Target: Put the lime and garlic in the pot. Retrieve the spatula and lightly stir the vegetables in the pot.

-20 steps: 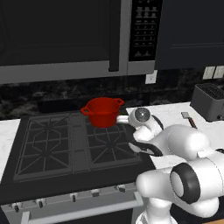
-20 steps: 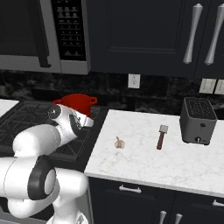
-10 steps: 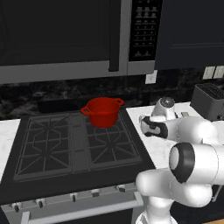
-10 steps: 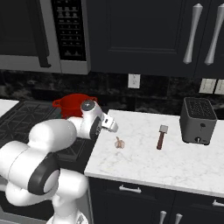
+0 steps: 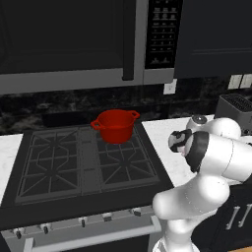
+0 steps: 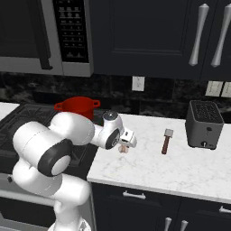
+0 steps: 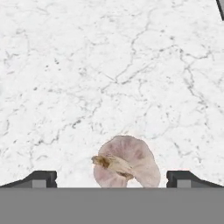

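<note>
While the fingers (image 7: 112, 179) stand spread wide either side of the garlic (image 7: 126, 162) on the marble surface (image 7: 109, 65), right of the pot (image 6: 77, 107), it looks light, papery, roll-prone: pinch across its widest bulge.

Arm rose from base at 7 o'clock in right base view, elbow bent high, forearm reached toward 3 o'clock. Wrist pitched down, hand pointed at tabletop (image 6: 189, 167). End effector (image 7: 111, 177) hung low over tabletop, jaws spread wide, nothing gripped. In hand view fingertips (image 7: 41, 178) sat at 7 and 5 o'clock, well apart, level with each other.
</note>
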